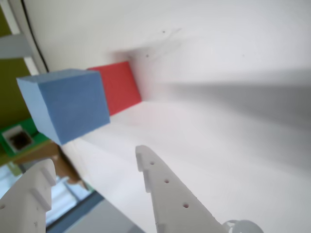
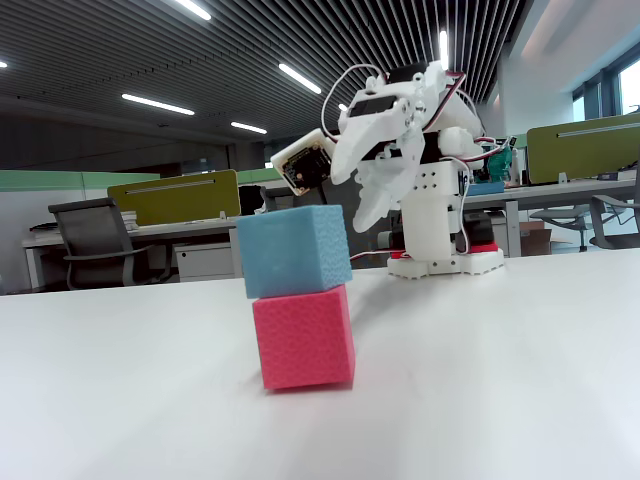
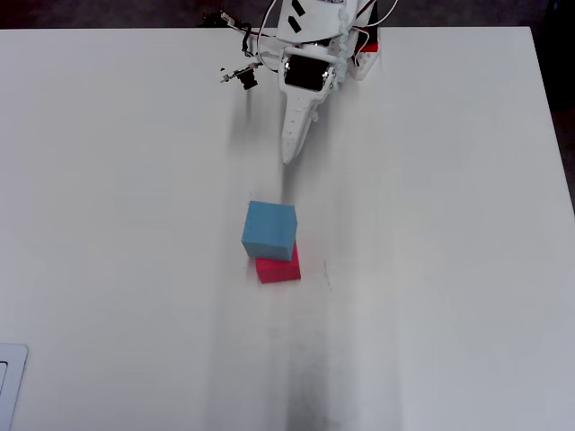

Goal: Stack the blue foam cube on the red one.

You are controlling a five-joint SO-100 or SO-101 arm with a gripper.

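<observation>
From where the side camera stands, the blue foam cube (image 2: 294,251) sits on top of the red one (image 2: 304,337), the two touching, the blue shifted a little to the left so its edge overhangs. Both stand to the left of the gripper (image 2: 368,205) and nearer the camera, with clear air between them and the fingertips. The gripper hangs off the white arm (image 2: 432,215), pointing down and toward the stack, holding nothing; its fingers look spread, though from this side I could not swear to the gap.

From above, the stack lies out beyond the gripper's tip on the white table (image 3: 117,233): blue cube (image 3: 269,230) covering most of the red cube (image 3: 280,269), whose far strip peeks out past it. The gripper (image 3: 289,154) is apart from both, drawn back near the arm's base.

Through the wrist camera, the left finger (image 1: 34,191) and the right finger (image 1: 167,191) stand plainly apart with empty space between them, so the gripper (image 1: 95,165) is released. Ahead of the fingertips and off to the left floats the blue cube (image 1: 65,104), with the red cube (image 1: 119,87) just behind it, touching it.
</observation>
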